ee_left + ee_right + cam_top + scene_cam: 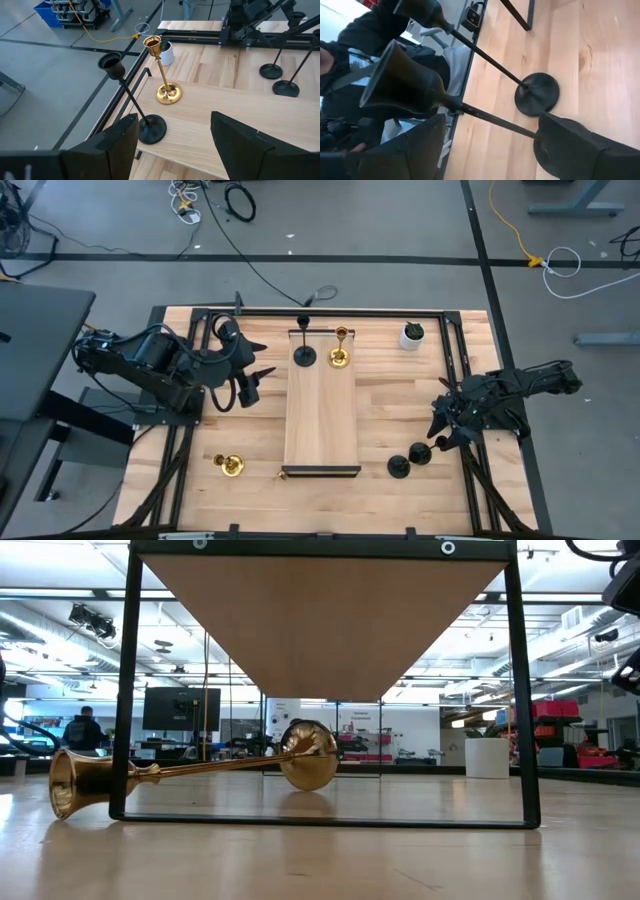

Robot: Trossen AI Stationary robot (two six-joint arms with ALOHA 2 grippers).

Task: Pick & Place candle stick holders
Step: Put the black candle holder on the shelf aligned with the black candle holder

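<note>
Two holders, one black [303, 354] and one gold [340, 357], stand upright on the pale board [321, 430] atop the wood worktop [390, 400]; grey floor, cables around. Left pincer [172, 145] released, right pincer [490, 145] released.

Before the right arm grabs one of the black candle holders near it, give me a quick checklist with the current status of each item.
1. Right gripper open: ok, its fingers stand apart in the right wrist view.
2. Right gripper empty: ok.
3. Two black holders upright on the table beside it: ok; the nearer one's stem runs between the fingers.
4. Raised board has free space: ok; only one black holder and one gold holder stand at its far end.
5. Left gripper out of the way: ok, open and empty at the board's left side.
6. All gold holders upright: not ok, the gold holder at the board's near end lies on its side.
</note>
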